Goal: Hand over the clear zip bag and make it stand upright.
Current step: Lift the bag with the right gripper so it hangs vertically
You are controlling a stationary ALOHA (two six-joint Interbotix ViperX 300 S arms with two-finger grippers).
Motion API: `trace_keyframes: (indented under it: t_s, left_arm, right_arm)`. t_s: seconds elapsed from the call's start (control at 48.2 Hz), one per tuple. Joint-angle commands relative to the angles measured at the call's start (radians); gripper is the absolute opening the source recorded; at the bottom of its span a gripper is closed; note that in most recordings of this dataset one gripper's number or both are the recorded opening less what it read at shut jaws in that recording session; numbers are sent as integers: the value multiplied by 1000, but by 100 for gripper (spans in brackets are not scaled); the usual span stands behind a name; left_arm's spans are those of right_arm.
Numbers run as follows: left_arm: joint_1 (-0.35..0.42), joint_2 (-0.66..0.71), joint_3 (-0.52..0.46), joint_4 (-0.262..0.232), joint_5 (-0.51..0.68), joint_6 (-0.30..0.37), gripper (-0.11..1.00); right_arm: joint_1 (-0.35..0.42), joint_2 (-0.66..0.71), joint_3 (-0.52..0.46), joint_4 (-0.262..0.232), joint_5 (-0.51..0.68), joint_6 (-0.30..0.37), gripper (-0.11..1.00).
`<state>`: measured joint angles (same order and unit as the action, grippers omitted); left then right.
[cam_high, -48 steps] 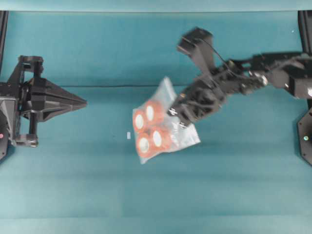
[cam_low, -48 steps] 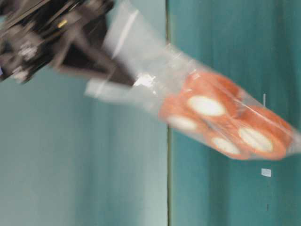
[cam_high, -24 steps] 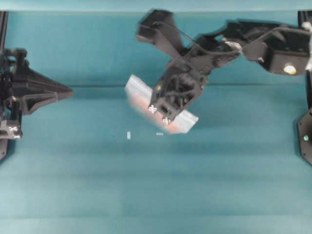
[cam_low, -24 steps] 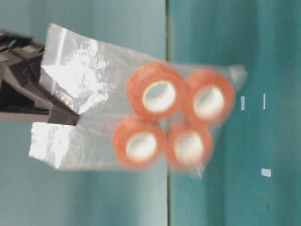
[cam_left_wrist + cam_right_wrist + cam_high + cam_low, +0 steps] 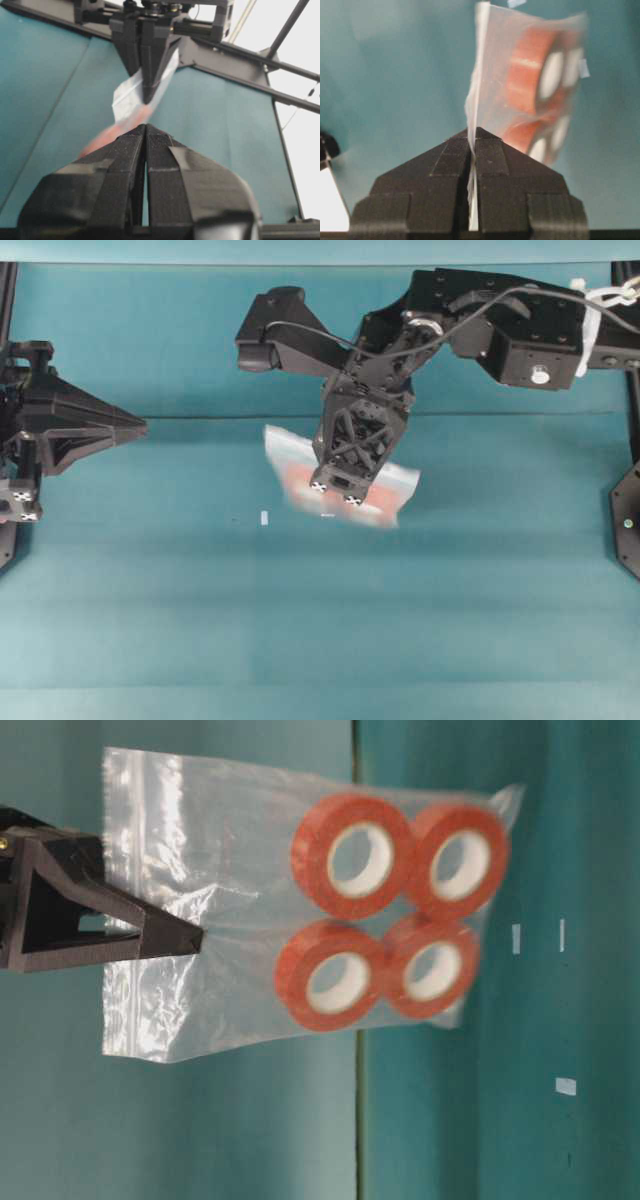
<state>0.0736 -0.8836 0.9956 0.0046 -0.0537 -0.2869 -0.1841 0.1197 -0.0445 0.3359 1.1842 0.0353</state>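
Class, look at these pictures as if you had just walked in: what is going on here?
The right gripper is shut on the clear zip bag, pinching it near the zip edge and holding it in the air above the teal table. Four orange-red tape rolls sit at the bag's far end. The left gripper is shut, empty, and apart from the bag at the left side. No handover has happened yet.

Teal counter [image 5: 150, 590] with a seam line across it; a few small white markers [image 5: 264, 517] on its surface.

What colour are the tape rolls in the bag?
Orange-red tape rolls with white cores; clearest in the table-level view.
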Motion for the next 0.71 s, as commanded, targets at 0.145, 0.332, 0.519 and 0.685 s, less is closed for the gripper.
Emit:
trace_keyframes:
  t_s: [0.145, 0.332, 0.519, 0.685]
  left_arm:
    - [11, 17, -9, 3, -23, -6, -1]
    - [11, 38, -9, 3, -92, -3, -1]
    - [11, 69, -8, 3, -52, -8, -1]
    - [11, 95, -14, 3, -49, -29, -1]
  right_arm:
    - [5, 6, -3, 0, 0, -78, 1]
    - [6, 28, 31, 0, -12, -109, 1]
    - [9, 31, 38, -2, -34, -110, 1]
    - [11, 29, 28, -14, -28, -114, 1]
